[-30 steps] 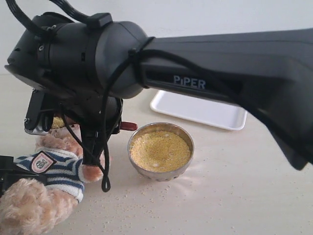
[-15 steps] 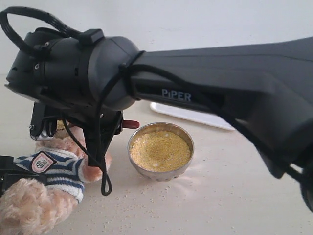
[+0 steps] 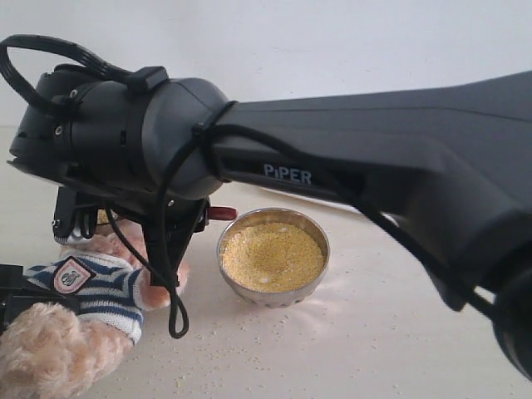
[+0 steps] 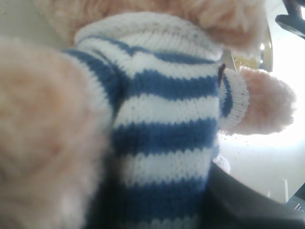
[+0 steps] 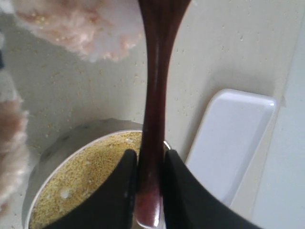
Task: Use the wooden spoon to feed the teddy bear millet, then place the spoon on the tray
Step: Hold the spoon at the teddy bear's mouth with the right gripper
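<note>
Pinched on the thin tail end of the spoon (image 5: 155,71), my right claw (image 5: 148,160) has one black finger pressed to each side of the glossy dark wood. In the outside view my wrist fills the upper left of the frame. Only the reddish butt of the handle pokes out from under it, just left of the steel bowl (image 3: 270,296). The spoon runs from there towards the bear (image 3: 91,283) in the lower left corner. Its scoop is hidden from me, but it widens right beside pale fur already dusted with yellow grains, so I judge I am at the feeding step.

The millet (image 3: 270,256) sits heaped in the bowl at the middle of the frame, with loose specks strewn over the table in front. The tray (image 5: 233,143) lies beyond the bowl, with nothing on the part I can see.

The spoon looks light and stiff, but polished enough to slip. I hold it far from the scoop, so I expect it would twist or droop between my fingers if I tilted it carelessly. The grains are loose and would pour off at the slightest tip. I would keep this hold and keep the spoon level. The bear is soft and will give under a nudge.

My left claw (image 3: 15,293) shows only as a dark block against the bear's striped side. I cannot tell whether it grips.
</note>
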{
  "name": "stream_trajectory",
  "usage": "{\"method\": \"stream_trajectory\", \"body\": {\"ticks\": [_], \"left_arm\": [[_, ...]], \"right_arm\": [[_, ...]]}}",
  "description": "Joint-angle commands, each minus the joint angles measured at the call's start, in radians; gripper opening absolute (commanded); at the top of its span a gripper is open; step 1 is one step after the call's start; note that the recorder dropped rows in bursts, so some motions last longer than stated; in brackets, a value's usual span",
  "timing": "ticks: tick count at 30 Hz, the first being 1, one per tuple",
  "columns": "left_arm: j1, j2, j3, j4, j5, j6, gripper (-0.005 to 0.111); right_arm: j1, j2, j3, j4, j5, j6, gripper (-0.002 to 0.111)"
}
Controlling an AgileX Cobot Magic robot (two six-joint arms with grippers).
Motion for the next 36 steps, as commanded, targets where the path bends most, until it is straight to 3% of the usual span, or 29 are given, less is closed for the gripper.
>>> {"method": "stream_trajectory", "body": {"ticks": [1, 23, 36], "left_arm": [[0.003, -0.013, 0.005, -0.008, 0.016, 0.009, 0.005], [0.003, -0.013, 0.005, -0.008, 0.016, 0.009, 0.005], [0.003, -0.013, 0.005, -0.008, 0.016, 0.009, 0.005]], "right_arm": [[0.001, -0.005, -0.006, -0.079, 0.002, 0.02, 0.0], [0.053, -0.011, 0.067, -0.207, 0.002, 0.04, 0.0], [0.081, -0.02, 0.066, -0.279, 0.002, 0.151, 0.0]]}}
